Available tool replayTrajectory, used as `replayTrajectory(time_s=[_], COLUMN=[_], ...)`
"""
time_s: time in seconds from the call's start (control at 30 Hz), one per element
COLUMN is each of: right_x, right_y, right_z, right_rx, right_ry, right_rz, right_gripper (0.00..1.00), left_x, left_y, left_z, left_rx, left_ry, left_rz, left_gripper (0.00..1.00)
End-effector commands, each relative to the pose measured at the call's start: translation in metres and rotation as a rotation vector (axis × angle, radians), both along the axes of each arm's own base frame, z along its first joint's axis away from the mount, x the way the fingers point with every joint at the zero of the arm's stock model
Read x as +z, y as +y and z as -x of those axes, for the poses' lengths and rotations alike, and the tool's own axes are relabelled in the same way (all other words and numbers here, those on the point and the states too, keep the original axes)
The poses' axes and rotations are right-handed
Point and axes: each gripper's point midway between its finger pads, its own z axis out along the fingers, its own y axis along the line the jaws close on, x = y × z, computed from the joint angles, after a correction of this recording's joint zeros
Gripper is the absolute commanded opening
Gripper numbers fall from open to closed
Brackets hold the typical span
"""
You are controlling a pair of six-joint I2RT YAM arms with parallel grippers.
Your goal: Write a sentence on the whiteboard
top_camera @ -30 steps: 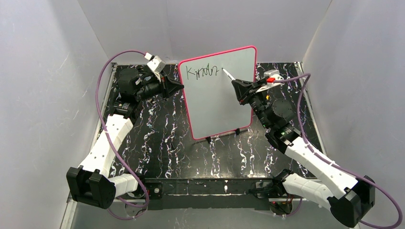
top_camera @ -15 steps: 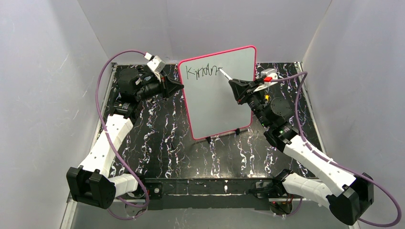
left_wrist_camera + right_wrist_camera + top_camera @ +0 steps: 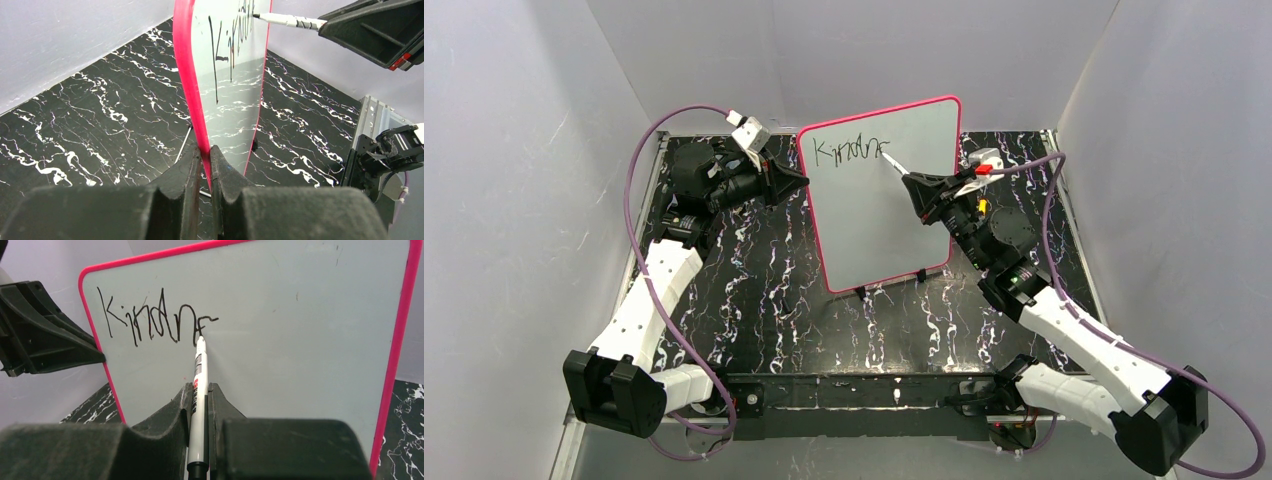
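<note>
- I've got the tall white whiteboard with the thin pink-red frame (image 3: 879, 225) standing upright around the middle of the black marbled tabletop (image 3: 764, 300), long side vertical, face angled toward my right arm.
- Left gripper (image 3: 207, 153): jaws pinching the board's left frame edge.
- Right gripper (image 3: 200, 388): jaws clamped on a slim white marker (image 3: 201, 360), which points straight at the board with its tip touching.
- Dark handwritten letters (image 3: 155, 322) run along the top left, roughly "Kindne".

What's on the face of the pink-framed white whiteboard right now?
The whiteboard carries dark handwritten letters, roughly "Kindne", with the white marker touching the last one. The marker body covers a thin strip below.
</note>
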Motion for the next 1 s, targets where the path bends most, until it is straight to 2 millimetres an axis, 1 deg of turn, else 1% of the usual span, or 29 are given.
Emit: replayTrajectory(time_s=[0.0,0.17,0.43,0.67,0.8,0.97], right_x=[-0.010,-0.007,0.012,0.028,0.029,0.029], right_y=[-0.009,-0.015,-0.025,-0.013,-0.006,-0.004], right_z=[-0.001,-0.003,-0.001,0.010,0.008,0.006], right_rx=[-0.039,-0.074,-0.109,-0.015,0.006,0.007], right_ry=[0.029,0.026,-0.019,-0.063,-0.063,-0.068], right_rz=[0.006,0.003,-0.033,-0.048,-0.040,-0.042], right_gripper=[0.01,0.01,0.01,0.01,0.01,0.01], left_x=[-0.007,-0.007,-0.008,-0.008,-0.007,-0.007], left_y=[-0.007,-0.006,-0.007,-0.006,-0.006,-0.006], left_z=[0.012,0.011,0.011,0.011,0.011,0.011], left_rx=[-0.058,-0.056,-0.057,-0.057,-0.057,-0.057], left_ry=[0.021,0.021,0.024,0.024,0.023,0.021], left_rz=[-0.007,-0.008,-0.008,-0.007,-0.007,-0.007], left_gripper=[0.00,0.00,0.00,0.00,0.00,0.00])
